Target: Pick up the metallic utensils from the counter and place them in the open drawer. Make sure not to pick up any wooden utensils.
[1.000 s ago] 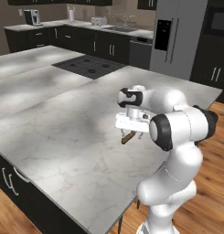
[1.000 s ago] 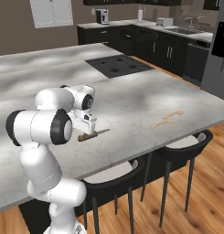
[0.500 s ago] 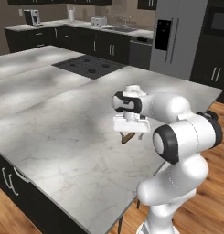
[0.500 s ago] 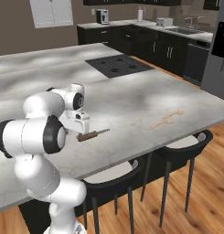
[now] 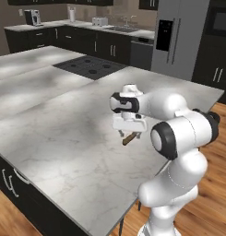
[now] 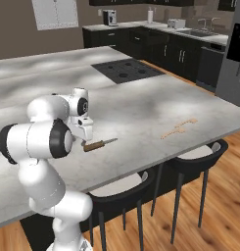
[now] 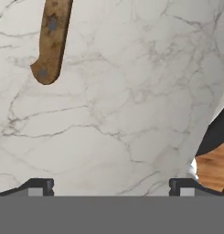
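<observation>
A table knife with a brown handle [image 6: 94,145] and a silver blade lies on the marbled counter [image 6: 141,105] near its front edge. My gripper [image 6: 86,137] hangs just above the counter at the handle end, jaws open and holding nothing. From the left base view the gripper [image 5: 129,132] covers only the blade of the knife [image 5: 129,139]. In the hand view the knife handle [image 7: 51,39] sits at the upper left, outside the gap between the fingertips [image 7: 38,185]. The drawer is out of view.
A pale wooden utensil [image 6: 179,128] lies on the counter to the right of the knife. The black cooktop [image 5: 89,67] is set further back. Two bar stools [image 6: 197,154] stand below the counter's front edge. Black cabinets and a fridge [image 5: 179,37] line the far wall.
The hand has drifted slightly left and up off the knife's handle while the elbow swung. The jaws stay open and the knife has not moved.
</observation>
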Available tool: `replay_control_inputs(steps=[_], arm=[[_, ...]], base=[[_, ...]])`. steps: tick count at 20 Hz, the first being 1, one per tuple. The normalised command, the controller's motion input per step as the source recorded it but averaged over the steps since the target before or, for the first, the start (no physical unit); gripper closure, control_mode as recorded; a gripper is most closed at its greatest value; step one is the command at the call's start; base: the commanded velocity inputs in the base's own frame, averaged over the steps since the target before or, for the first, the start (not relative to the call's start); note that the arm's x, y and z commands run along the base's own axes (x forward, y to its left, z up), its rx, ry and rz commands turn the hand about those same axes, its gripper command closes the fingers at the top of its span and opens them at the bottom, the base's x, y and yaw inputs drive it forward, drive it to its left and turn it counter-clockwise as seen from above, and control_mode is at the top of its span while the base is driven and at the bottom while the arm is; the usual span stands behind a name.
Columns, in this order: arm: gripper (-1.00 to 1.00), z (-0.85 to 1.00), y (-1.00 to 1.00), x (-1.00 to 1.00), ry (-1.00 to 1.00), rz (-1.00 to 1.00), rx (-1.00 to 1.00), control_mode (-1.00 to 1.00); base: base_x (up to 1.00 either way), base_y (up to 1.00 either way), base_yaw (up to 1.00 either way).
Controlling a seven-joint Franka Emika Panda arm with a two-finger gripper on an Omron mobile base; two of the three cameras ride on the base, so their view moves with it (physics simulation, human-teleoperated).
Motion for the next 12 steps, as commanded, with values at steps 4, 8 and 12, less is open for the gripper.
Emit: replay_control_inputs(steps=[4,8,12], arm=[[-1.00,0.00,0.00,0.14,-0.10,-0.20,-0.01,-1.00],[-1.00,0.00,0.00,0.03,-0.23,-0.16,0.00,-1.00],[-1.00,0.00,0.01,-0.03,-0.32,-0.06,0.00,-1.00]], base=[[0.00,0.00,0.00],[0.00,0.00,0.00],[0.00,0.00,0.00]])
